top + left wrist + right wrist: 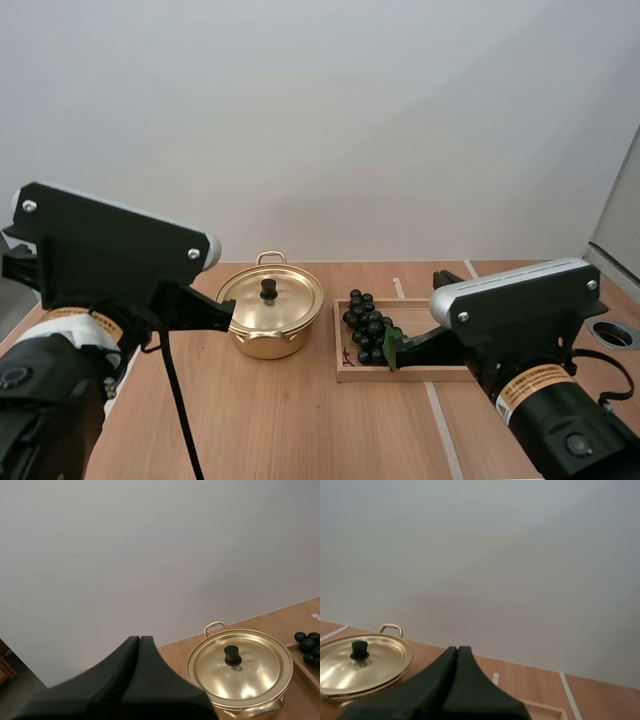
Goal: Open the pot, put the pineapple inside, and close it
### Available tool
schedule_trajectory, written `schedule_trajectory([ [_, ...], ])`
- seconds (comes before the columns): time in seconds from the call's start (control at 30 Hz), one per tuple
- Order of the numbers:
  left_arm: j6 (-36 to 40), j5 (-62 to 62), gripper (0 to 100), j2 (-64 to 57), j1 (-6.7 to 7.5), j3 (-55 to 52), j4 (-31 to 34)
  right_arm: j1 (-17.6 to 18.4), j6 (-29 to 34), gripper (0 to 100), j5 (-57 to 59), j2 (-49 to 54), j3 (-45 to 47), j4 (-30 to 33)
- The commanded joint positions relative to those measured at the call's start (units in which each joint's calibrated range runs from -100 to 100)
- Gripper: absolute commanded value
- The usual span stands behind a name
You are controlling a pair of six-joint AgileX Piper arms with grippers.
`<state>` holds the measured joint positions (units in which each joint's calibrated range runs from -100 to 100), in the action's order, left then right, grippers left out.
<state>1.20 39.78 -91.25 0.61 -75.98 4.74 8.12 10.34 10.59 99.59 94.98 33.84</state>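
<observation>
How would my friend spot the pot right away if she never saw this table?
On the wooden table, two things sit side by side toward the far edge. The pot is left of the wooden tray holding dark grapes. It is the round, shiny gold one, with its lid on and a small black knob on top.

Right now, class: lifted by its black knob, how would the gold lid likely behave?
The lid looks like thin, stiff metal, so probably light and rigid. Its small round knob might let it swing or tilt. The shiny surface probably slips if pinched elsewhere.
</observation>
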Motion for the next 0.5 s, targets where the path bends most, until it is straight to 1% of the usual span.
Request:
schedule_trajectory([
  [0.0, 1.6, -0.8, 0, -2.2, 0.55, -3.8, 0.3, -0.3, -0.3, 0, 1.3, 0.4, 1.7, 0.7],
  [0.17, 2.4, -6.4, 0, -7.0, 0.62, -8.4, 0.3, -1.4, -0.3, 0, 3.1, 0.4, 2.0, 0.7],
  [0.33, 6.9, -10.1, 0, -8.7, 0.62, -10.7, 0.8, -3.8, -0.3, 0, -2.3, 0.4, 2.0, 0.6],
  [0.4, 8.2, -10.3, 0, -8.7, 0.14, -11.0, 1.9, -5.1, 0.0, 0, -1.9, 0.4, 2.0, -1.7],
  [0.47, 10.4, -9.4, 0, -8.7, 0.14, -11.2, 2.7, -6.4, 0.1, 0, 1.0, 0.4, 2.0, -6.9],
])
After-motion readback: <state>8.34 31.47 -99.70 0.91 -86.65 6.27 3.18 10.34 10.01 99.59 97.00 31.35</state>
